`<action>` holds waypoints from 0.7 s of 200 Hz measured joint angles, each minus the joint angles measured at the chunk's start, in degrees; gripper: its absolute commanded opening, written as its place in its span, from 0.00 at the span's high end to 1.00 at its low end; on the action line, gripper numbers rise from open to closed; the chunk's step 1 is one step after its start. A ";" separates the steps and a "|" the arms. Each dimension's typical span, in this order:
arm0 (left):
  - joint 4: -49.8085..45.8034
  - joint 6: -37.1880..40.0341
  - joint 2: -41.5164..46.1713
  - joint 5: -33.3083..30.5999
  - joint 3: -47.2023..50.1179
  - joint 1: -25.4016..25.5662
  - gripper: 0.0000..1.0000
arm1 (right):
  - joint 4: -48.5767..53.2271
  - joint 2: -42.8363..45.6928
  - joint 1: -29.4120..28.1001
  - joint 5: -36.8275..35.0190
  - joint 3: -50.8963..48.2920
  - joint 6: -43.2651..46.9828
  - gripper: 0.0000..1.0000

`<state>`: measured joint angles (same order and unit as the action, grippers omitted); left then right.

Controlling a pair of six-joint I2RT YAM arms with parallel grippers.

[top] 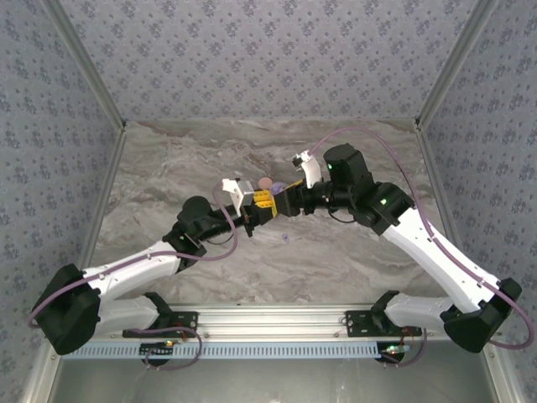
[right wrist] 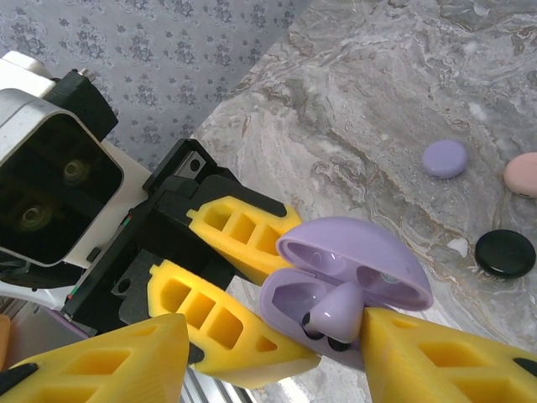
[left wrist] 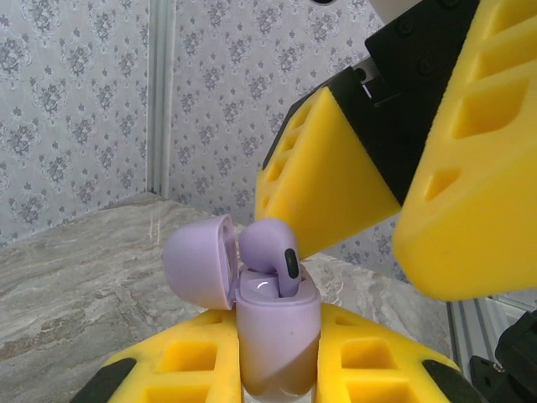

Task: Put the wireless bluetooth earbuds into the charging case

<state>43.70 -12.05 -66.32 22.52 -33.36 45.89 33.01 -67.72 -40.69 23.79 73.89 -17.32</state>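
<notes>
A lavender charging case (left wrist: 277, 336) stands upright with my left gripper (left wrist: 279, 357) shut on its lower body, and its lid (left wrist: 197, 262) hangs open to the left. One lavender earbud (left wrist: 270, 248) sits stem-down in the case, its rounded head still above the rim. My right gripper (right wrist: 277, 336) is open around the case's mouth. Its right finger (right wrist: 436, 361) rests against the earbud (right wrist: 337, 312), while its left finger (right wrist: 92, 365) stands well clear. In the top view, the left gripper (top: 263, 206) and the right gripper (top: 284, 201) meet above the table's middle.
On the marble table (right wrist: 377, 92) beyond the grippers lie a round lavender case (right wrist: 444, 158), a pink one (right wrist: 523, 174) and a black one (right wrist: 504, 253). A small lavender piece (top: 285, 238) lies on the table in front of the grippers. Patterned walls close in the back and sides.
</notes>
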 measured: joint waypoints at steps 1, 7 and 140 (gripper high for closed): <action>0.00 0.00 0.00 0.00 0.00 0.00 1.00 | 0.00 -0.02 0.00 0.00 0.00 0.00 0.42; -0.02 0.00 0.00 0.02 0.00 0.00 1.00 | 0.00 -0.22 -0.04 0.00 0.17 0.02 0.42; 0.02 0.02 0.00 -0.02 0.00 -0.02 1.00 | 3.32 -1.27 -0.72 -4.00 2.67 1.84 0.20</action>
<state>43.72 -12.03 -66.32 22.50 -33.36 45.87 36.34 -68.99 -41.41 19.79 76.55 -15.49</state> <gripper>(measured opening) 0.197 0.781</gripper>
